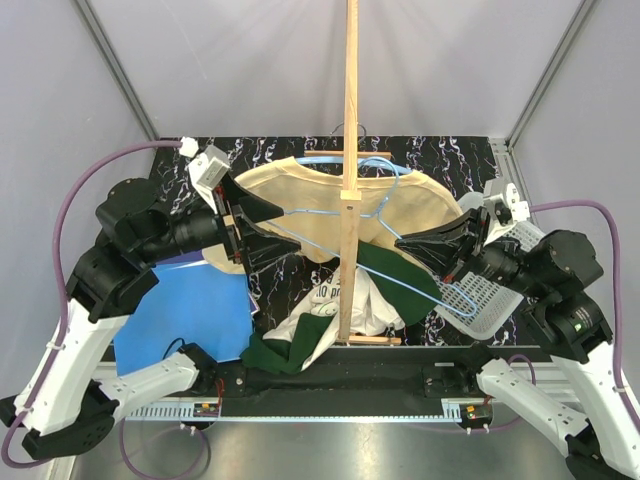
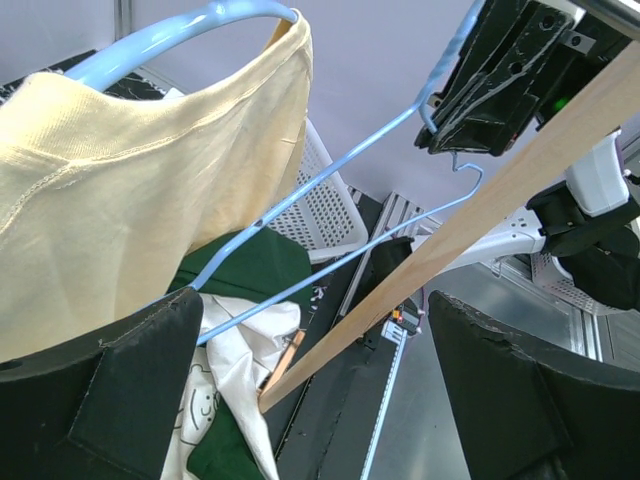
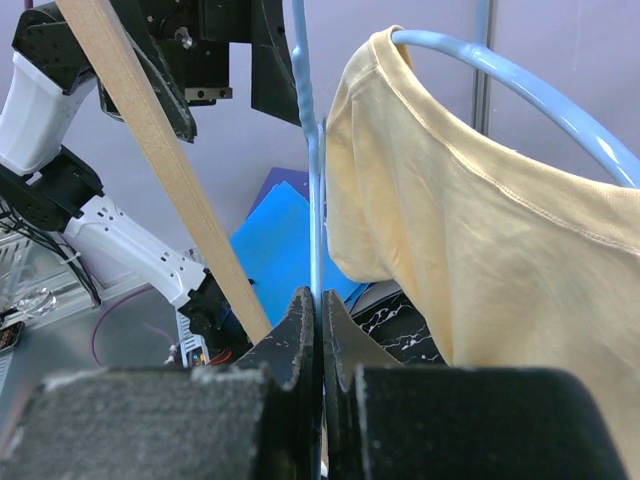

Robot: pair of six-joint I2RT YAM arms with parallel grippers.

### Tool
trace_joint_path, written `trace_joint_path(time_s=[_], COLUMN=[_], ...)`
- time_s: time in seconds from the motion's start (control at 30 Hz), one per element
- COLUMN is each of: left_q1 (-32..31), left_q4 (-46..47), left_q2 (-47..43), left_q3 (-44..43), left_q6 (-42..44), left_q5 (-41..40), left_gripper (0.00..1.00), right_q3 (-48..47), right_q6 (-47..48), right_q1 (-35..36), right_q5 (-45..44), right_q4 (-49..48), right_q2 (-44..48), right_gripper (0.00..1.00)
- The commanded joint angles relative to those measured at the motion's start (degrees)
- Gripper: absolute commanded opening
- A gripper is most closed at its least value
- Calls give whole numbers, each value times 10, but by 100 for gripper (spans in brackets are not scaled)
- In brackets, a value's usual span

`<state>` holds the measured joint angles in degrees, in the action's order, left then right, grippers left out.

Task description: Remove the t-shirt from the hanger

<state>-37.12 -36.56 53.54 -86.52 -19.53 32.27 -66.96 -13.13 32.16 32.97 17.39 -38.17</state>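
A cream-yellow t-shirt (image 1: 300, 195) hangs on a light blue wire hanger (image 1: 335, 215) beside the wooden stand. My right gripper (image 1: 403, 242) is shut on the hanger's thin wire; in the right wrist view the wire (image 3: 315, 200) runs straight up from the closed gripper (image 3: 320, 322), with the t-shirt (image 3: 480, 260) just to its right. My left gripper (image 1: 266, 228) is open at the shirt's left side. In the left wrist view the t-shirt (image 2: 130, 200) drapes above the left finger (image 2: 110, 390). The hanger, the stand, the green and white clothes and the table rail are in view between the jaws, farther off.
The upright wooden stand (image 1: 350, 150) rises at the centre, its base (image 1: 368, 340) near the front. A pile of green and white clothes (image 1: 330, 310) lies beneath it. A white perforated basket (image 1: 485, 295) sits at the right and a blue sheet (image 1: 190, 310) at the left.
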Motion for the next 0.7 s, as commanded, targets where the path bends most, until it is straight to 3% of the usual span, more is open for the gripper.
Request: trace_joint_path(time_s=[0.0,0.67], left_q1=[2,2], left_q4=[19,18], left_q2=[-19,-33], left_q3=[4,11], left_q6=[-4,1], left_q5=[-15,-24], left_gripper=[99,99], right_q3=[-22,-49], right_q6=[2,-6], right_q1=[3,3], right_q5=[20,28], right_q4=[-39,-35], right_q2=[-9,-12], right_gripper=[0,0])
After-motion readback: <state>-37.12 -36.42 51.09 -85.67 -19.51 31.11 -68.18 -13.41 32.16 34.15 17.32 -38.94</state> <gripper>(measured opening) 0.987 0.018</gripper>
